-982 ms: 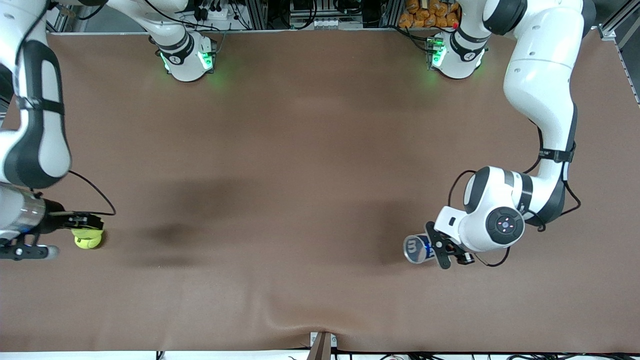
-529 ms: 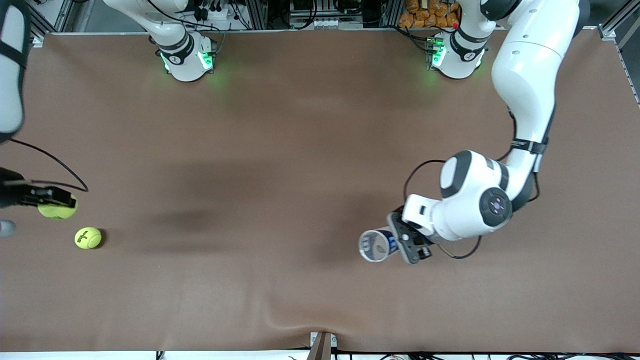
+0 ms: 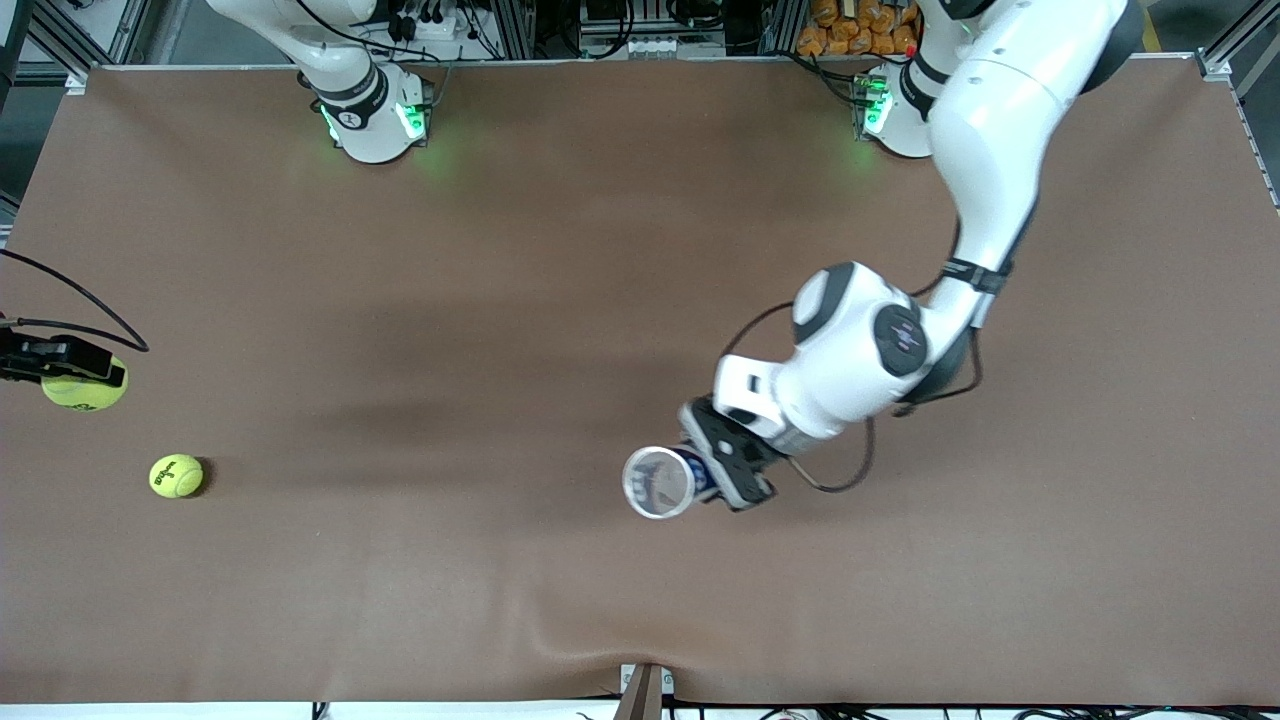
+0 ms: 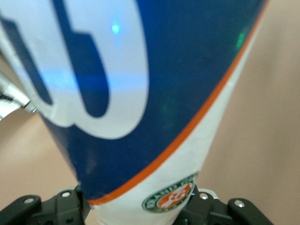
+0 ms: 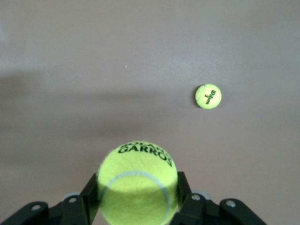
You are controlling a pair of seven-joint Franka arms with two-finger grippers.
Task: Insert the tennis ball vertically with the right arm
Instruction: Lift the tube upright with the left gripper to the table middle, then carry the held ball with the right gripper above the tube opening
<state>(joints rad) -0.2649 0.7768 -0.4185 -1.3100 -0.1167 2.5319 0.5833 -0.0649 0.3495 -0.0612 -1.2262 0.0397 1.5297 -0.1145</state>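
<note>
A yellow-green tennis ball (image 3: 88, 390) (image 5: 137, 180) sits between the fingers of my right gripper (image 3: 68, 372) (image 5: 137, 190), which is shut on it in the air over the table's edge at the right arm's end. My left gripper (image 3: 722, 462) (image 4: 140, 208) is shut on a blue, white and orange ball can (image 3: 662, 482) (image 4: 140, 93) over the middle of the table. The can's open mouth faces the front camera. A second tennis ball (image 3: 176, 475) (image 5: 208, 96) lies on the brown table, apart from both grippers.
Both arm bases (image 3: 370, 115) (image 3: 900, 110) stand at the table's back edge. A black cable (image 3: 80, 300) trails from the right wrist. A clamp (image 3: 645, 690) sits at the table's front edge. The brown mat (image 3: 500, 300) covers the table.
The right gripper has risen with its ball, away from the ball lying on the table. The left arm has swung the can toward the table's middle, and its mouth has turned toward the front camera.
</note>
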